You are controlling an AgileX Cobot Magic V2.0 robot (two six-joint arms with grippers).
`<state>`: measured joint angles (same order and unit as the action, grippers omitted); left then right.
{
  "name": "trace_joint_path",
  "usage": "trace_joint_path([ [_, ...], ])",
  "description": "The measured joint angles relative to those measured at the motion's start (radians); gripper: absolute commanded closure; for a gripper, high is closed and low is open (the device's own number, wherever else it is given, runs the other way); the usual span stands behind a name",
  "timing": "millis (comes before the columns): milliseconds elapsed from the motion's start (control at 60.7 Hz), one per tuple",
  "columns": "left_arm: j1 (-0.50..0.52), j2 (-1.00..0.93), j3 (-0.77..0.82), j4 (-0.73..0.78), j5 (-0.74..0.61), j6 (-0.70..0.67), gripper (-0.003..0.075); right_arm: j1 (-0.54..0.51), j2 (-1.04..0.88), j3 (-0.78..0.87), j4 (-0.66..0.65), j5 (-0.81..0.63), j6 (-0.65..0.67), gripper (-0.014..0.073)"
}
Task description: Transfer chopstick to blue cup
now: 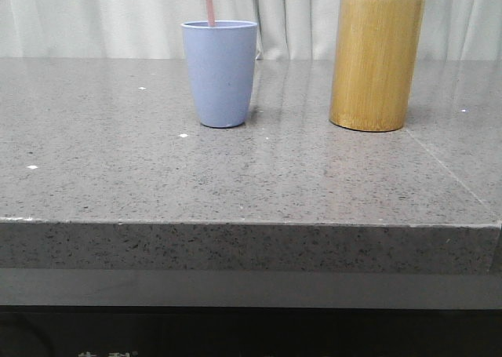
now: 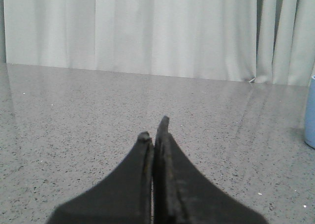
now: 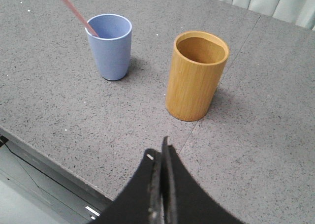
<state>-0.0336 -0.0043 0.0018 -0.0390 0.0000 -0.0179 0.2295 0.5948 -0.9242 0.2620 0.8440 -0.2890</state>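
Note:
The blue cup (image 1: 220, 73) stands upright on the grey stone table, left of centre. A pale pink chopstick (image 1: 209, 2) stands inside it and leans out over its rim; the right wrist view shows the cup (image 3: 111, 46) and the chopstick (image 3: 74, 9) too. A sliver of the cup shows at the edge of the left wrist view (image 2: 310, 113). My left gripper (image 2: 154, 129) is shut and empty, low over bare table, apart from the cup. My right gripper (image 3: 158, 149) is shut and empty, raised near the table's front edge, apart from both containers. Neither gripper shows in the front view.
A taller yellow-brown bamboo holder (image 1: 376, 63) stands upright right of the blue cup; seen from above (image 3: 196, 75) it looks empty. The table's front edge (image 1: 251, 224) runs across the near side. A pale curtain (image 1: 298, 12) hangs behind.

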Motion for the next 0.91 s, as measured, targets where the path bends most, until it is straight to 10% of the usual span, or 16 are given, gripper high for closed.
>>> trace_joint_path([
  [428,0.000,0.000,0.000,-0.001,0.000,0.000,0.0739,-0.036,-0.054,0.084,0.000,-0.084,0.000,0.0663],
  [906,0.000,0.000,0.000,-0.002,0.000,0.000,0.0739,-0.188,-0.472,0.723,-0.002,-0.598,0.000,0.0663],
])
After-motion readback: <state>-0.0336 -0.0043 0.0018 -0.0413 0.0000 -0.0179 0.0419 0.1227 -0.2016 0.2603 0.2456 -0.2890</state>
